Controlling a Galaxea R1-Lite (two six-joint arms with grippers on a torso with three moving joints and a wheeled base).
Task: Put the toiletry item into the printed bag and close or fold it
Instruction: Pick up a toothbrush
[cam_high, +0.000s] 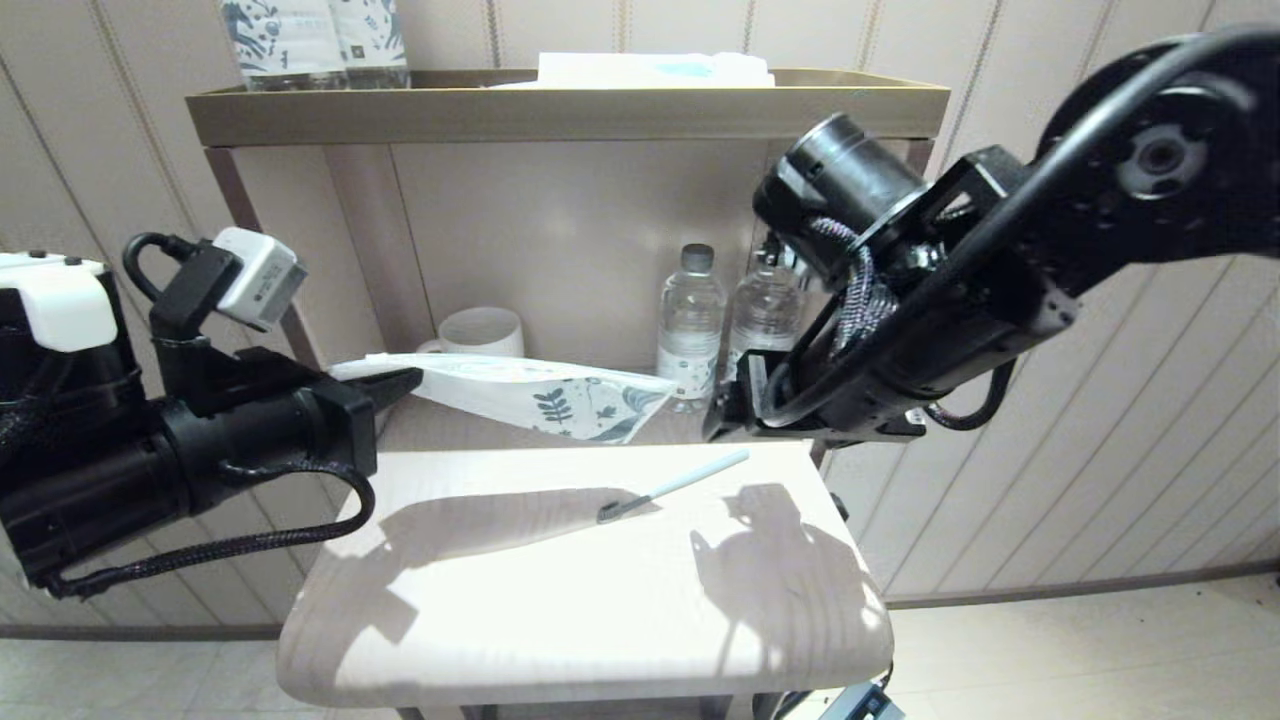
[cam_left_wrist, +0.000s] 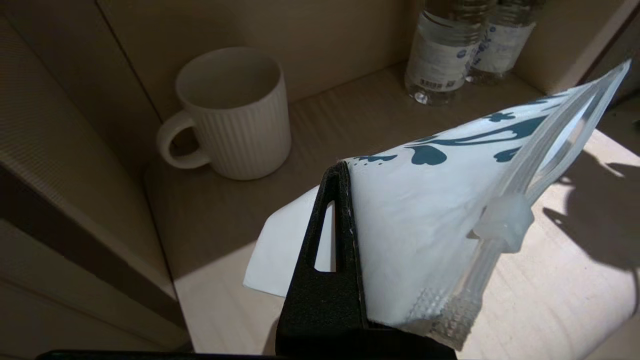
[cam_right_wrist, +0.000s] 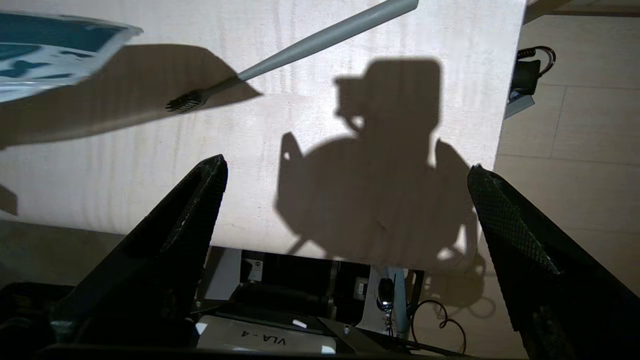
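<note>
Bag held aloft, toothbrush waiting on the table.

The left gripper (cam_high: 395, 385) is pinching the plain end of the printed bag (cam_high: 540, 398), holding it clear of the table (cam_high: 560, 620), apparently for loading; the toothbrush (cam_high: 672, 486) is lying just below, while the right gripper (cam_right_wrist: 345, 200) is hovering above it, spread wide and empty.

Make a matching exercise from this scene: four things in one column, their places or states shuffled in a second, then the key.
1. slim pale grey toothbrush
2. white leaf-printed plastic pouch
3. ribbed white mug
4. right gripper

A. stands on the shelf near two clear water bottles
B. open, holding nothing
C. lies on the pale wooden table
D. held above the table by the shut left gripper

Pairs: 1-C, 2-D, 3-A, 4-B
</note>
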